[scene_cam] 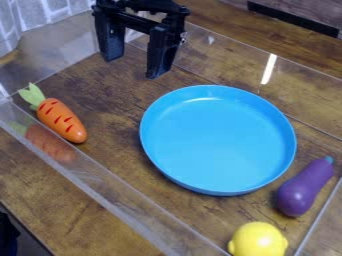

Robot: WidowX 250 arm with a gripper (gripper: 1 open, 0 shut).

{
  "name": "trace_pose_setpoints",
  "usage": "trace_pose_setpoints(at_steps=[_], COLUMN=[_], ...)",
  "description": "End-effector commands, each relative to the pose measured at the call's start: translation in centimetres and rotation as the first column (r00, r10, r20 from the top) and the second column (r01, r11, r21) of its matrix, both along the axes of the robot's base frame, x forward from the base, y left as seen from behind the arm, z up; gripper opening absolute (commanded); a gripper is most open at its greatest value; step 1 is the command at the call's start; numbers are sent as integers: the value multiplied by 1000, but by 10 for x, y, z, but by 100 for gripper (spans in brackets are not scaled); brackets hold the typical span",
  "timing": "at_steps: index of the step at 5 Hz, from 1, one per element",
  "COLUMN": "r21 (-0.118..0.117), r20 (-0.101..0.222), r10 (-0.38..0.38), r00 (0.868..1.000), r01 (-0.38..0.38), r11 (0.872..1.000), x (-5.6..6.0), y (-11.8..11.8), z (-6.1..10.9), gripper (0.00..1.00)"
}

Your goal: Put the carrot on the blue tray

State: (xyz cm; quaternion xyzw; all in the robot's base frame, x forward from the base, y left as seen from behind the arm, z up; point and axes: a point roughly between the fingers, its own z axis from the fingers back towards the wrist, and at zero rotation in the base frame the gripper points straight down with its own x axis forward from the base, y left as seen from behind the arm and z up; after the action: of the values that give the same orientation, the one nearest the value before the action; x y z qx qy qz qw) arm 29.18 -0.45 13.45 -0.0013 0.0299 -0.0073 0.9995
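The carrot (58, 117) lies at the left of the table, orange with dark cross grooves, its pale green top pointing toward the far left. The blue tray (171, 160), a wide round dish with a shallow rim, sits in the middle and holds nothing. My gripper (136, 55) hangs at the back, above and behind the tray's far-left rim and to the right of and beyond the carrot. Its two dark fingers stand apart, open, with nothing between them.
A purple eggplant (306, 186) lies right of the tray and a yellow lemon (258, 241) sits at the front right. Low clear plastic walls (94, 175) fence the work area; the carrot rests close to the left wall.
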Motion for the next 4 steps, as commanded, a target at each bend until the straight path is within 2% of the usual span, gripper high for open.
trace_pose_setpoints(at_steps=[1, 2, 3, 4], r21=[-8, -25, -53, -61], r20=[-9, 4, 30, 26], r10=[-4, 100, 236, 313], r00=[1000, 995, 971, 949], r01=[4, -100, -235, -311], r11=[1000, 995, 971, 948], x=[2, -10, -23, -27], y=[3, 7, 10, 21], z=[-7, -10, -10, -9], gripper=[100, 100, 100, 100])
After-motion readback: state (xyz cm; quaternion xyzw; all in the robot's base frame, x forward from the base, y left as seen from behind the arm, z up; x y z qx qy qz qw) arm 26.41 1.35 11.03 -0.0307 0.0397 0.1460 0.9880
